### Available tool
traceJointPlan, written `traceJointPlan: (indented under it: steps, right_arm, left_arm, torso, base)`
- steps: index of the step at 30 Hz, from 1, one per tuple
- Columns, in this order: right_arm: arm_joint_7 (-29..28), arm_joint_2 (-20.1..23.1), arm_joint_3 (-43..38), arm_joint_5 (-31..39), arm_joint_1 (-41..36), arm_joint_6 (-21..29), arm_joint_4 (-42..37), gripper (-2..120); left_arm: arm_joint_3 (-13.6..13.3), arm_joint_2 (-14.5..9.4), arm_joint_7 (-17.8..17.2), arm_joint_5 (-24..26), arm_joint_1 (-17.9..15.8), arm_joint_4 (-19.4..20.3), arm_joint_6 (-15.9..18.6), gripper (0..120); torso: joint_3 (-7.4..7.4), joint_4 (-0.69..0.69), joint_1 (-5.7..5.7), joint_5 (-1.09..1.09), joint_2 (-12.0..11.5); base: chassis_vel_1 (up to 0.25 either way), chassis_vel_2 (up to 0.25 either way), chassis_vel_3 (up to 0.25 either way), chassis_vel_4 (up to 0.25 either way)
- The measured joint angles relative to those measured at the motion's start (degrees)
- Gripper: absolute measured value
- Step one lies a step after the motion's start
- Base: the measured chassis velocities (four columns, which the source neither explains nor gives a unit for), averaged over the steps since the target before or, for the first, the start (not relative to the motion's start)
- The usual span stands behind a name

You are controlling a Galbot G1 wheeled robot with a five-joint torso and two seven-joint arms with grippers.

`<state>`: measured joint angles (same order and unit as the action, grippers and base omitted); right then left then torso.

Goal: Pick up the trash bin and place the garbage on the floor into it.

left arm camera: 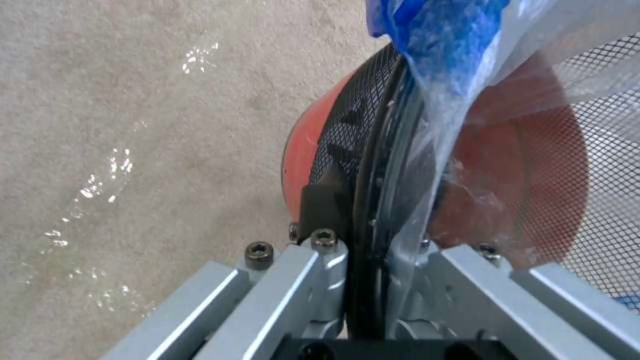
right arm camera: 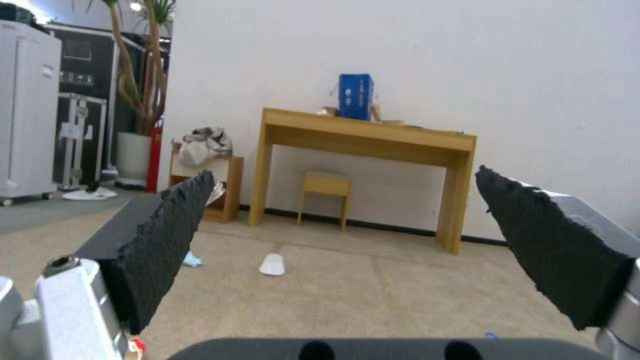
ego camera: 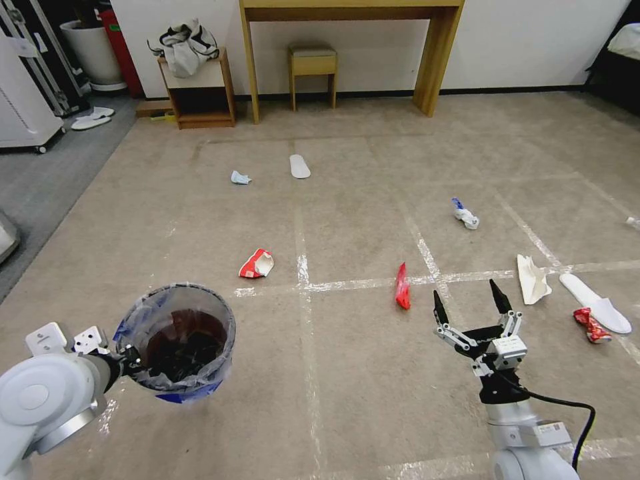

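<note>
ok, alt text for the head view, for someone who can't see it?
The left gripper holds the bag-lined trash bin by its rim above the beige floor. The right gripper hangs open near a red wrapper. More garbage lies scattered ahead, including a red-and-white carton and white slipper.

I can't make out a single word or number from here. The blue box point(right arm camera: 355, 96) standing on the light wooden console table point(right arm camera: 365, 134) carries pale print down its face, too blurred for me to read. The small white sticker point(ego camera: 551, 432) on my right arm's grey wrist housing has dark marks that are too fine to decipher. The tall white cabinet on castors point(right arm camera: 27, 112) shows a small dark mark near its top edge, also illegible. The red and white wrappers on the beige carpet point(ego camera: 347, 373) show me no readable lettering.
</note>
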<state>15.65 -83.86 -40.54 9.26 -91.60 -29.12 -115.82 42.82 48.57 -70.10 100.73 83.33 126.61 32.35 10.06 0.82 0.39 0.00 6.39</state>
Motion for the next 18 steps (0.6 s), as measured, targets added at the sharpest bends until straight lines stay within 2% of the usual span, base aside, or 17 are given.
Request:
traceJointPlan:
  steps: [9,18]
  right_arm:
    - [0.2,0.7,0.0,0.0,0.7,0.0,1.1,100]
    - [0.4,0.7,0.3,0.0,1.6,0.0,2.2,100]
  left_arm:
    - [0.4,-0.8,-1.4,0.3,-1.4,-0.9,-0.5,1]
    - [0.3,-0.7,-1.3,-0.6,-1.5,-3.0,-0.7,1]
  torso:
    - [0.00,0.00,0.00,0.00,0.0]
    - [0.01,0.00,0.00,0.00,0.0]
  base:
    - [-0.013,0.015,0.016,-0.009]
    - [-0.109,0.110,0.125,-0.106]
